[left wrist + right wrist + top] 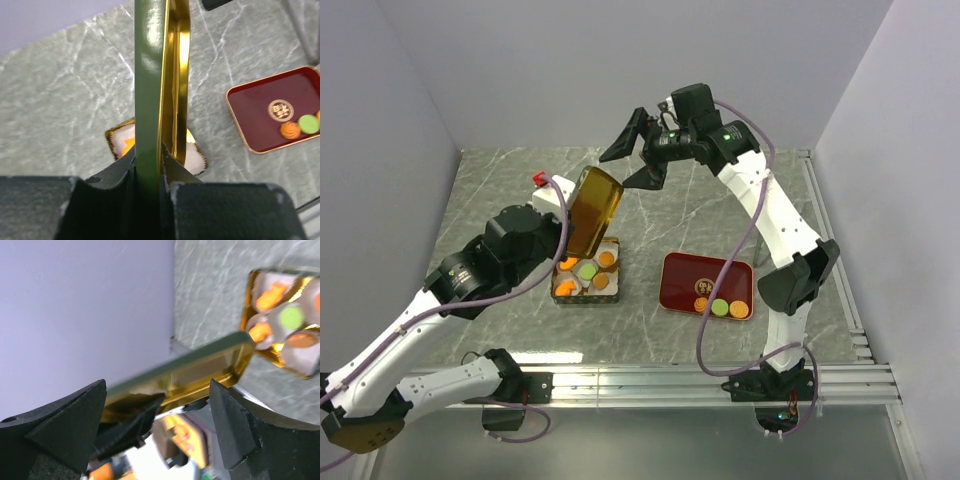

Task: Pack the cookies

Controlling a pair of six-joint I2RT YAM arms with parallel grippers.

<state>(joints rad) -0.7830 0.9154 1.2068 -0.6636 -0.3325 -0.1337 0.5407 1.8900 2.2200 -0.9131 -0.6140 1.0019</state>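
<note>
With left pincer (150, 161) tight on the lid (592, 210) and right pincer (157, 390) wide by its far end, tip the lid down flat over the tin (585, 300) of cookies (588, 270), middle of the bench (510, 185). Line up corners.

Item 1: desk (510, 190), grey marble-pattern top with pale veins. An aluminium rail (670, 380) runs along its near edge and a second rail (820, 190) down its right side.

Item 2: open gold tin (588, 300), rectangular, flat on the desk left of centre in the near half. I see cookies (588, 269) in white paper cups (578, 281) inside.

Item 3: dark red tray (682, 275), rounded corners, gold emblem (703, 288) at its middle. It lies flat on the desk to the right of the tin, with bare marble between them. Three cookies lie along its near right edge.
</note>
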